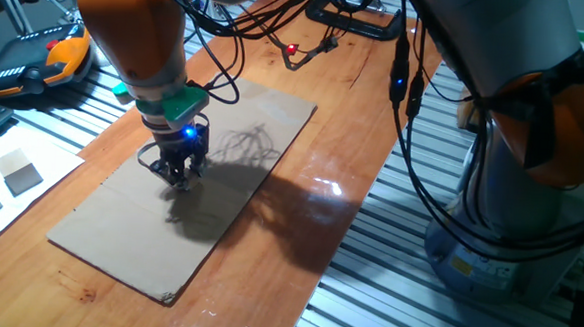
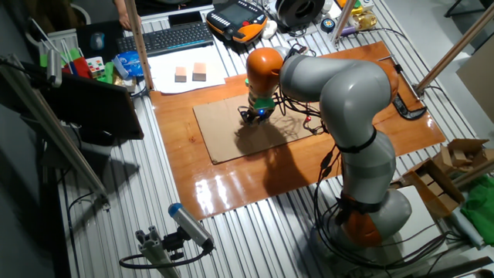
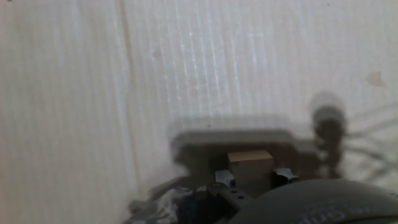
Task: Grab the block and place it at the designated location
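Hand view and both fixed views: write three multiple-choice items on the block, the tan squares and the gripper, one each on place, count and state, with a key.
1. Where is the block?
A. Between the fingertips
B. On the white paper
C. On the keyboard

2. How many tan squares lie on the white paper?
A. One
B. Two
C. Four

3. How does the gripper stand?
A. High above the table
B. Low over the cardboard sheet
C. Over the bare wood

Key: 1 A, the hand view shows it flanked by both tips. 2 B, one tan square beside another. 3 B, its fingers reach down to the sheet.
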`<state>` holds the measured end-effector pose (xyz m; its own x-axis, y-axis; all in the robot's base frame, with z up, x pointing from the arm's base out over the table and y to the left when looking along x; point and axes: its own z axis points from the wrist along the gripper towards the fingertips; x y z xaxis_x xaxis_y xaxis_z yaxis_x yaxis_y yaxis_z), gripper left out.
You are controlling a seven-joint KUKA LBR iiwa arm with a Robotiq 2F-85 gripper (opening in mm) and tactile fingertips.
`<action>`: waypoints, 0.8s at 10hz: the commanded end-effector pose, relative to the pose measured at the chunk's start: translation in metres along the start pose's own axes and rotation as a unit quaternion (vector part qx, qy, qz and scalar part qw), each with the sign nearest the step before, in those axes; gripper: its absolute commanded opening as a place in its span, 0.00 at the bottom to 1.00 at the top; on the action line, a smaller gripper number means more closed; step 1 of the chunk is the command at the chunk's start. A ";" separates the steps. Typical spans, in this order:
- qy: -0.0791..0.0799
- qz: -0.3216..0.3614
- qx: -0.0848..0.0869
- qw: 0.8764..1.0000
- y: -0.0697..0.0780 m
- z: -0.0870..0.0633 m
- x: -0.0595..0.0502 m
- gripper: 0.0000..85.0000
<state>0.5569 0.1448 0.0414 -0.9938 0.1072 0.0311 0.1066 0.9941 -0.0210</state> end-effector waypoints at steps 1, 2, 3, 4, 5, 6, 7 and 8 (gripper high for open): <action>0.000 0.006 0.004 1.000 0.001 -0.001 0.000 0.18; -0.003 0.014 0.015 1.000 0.003 -0.002 0.000 0.31; -0.008 0.018 0.023 1.000 0.004 -0.002 0.000 0.48; -0.008 0.018 0.023 1.000 0.003 -0.002 -0.001 0.53; -0.001 0.012 0.023 1.000 0.002 -0.004 -0.003 0.53; 0.004 0.010 0.022 1.000 0.000 -0.005 -0.005 0.55; 0.011 0.009 0.022 1.000 -0.001 -0.011 -0.008 0.55; 0.018 0.011 0.024 0.999 -0.001 -0.022 -0.007 0.55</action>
<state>0.5639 0.1437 0.0611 -0.9887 0.1329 0.0691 0.1280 0.9892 -0.0707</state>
